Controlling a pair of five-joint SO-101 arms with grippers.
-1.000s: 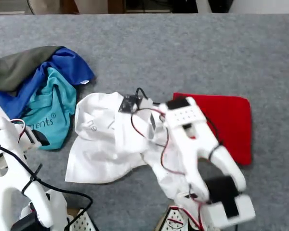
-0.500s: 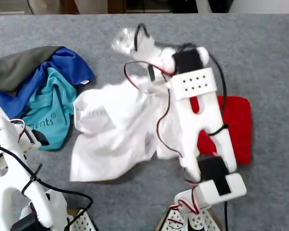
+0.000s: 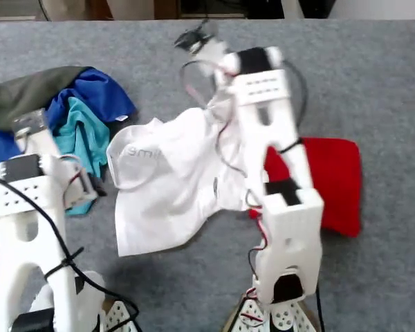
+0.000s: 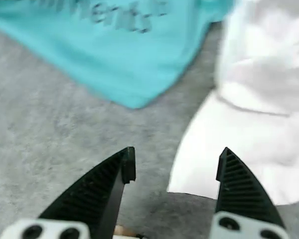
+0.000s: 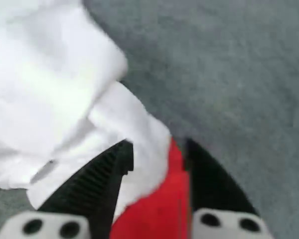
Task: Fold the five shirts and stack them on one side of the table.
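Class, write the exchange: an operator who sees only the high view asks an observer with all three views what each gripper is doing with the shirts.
Operator: Is the white shirt gripped?
Observer: No, the right gripper is opening.
Operator: And the other arm?
Observer: The left gripper is open over bare table, between the teal shirt's corner and the white shirt's edge.

Left end effector open; right end effector opening, extended.

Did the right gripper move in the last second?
Yes. The right gripper went from near the folded red shirt toward the far edge of the grey table.
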